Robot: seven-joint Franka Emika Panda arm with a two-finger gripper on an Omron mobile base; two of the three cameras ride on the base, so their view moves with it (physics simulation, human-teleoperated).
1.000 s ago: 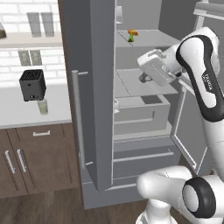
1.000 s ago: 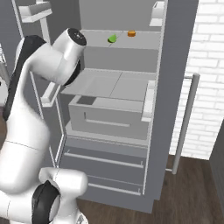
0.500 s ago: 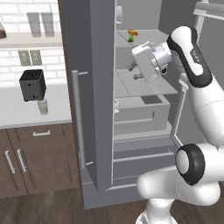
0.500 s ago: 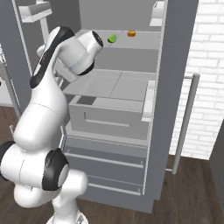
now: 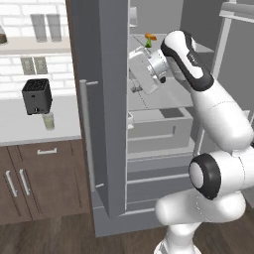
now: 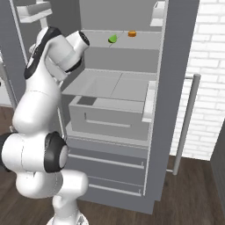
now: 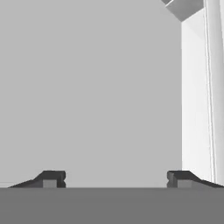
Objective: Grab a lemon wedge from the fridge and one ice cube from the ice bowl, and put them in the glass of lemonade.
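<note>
— Since a second ago the arm has swung its hand up from the middle shelf toward the top one, and the fingers have stayed wide apart. What is in them?

— Nothing. In the hand view the gripper (image 7: 114, 179) shows its two dark tips far apart with only bare grey fridge wall between them.

— Where is the lemon wedge?

— The lemon wedge (image 6: 113, 38) lies on the top shelf of the fridge (image 6: 176, 88), beside a small orange thing (image 6: 132, 33) to its right. From the left base view the wedge (image 5: 148, 44) sits just behind the wrist, with the orange piece (image 5: 150, 36) above it. The hand is near the shelf's left side, apart from the wedge.

— And the fridge doors?

— Both stand open. The left door (image 5: 101, 99) with its silver bar handle (image 5: 87, 134) hides part of the hand.

— The glass of lemonade?

— The glass of lemonade (image 5: 48, 120) stands on the white counter (image 5: 30, 131), just in front of the black toaster (image 5: 36, 95). Two taller grey glasses (image 5: 45, 27) sit on the wall shelf above.
</note>
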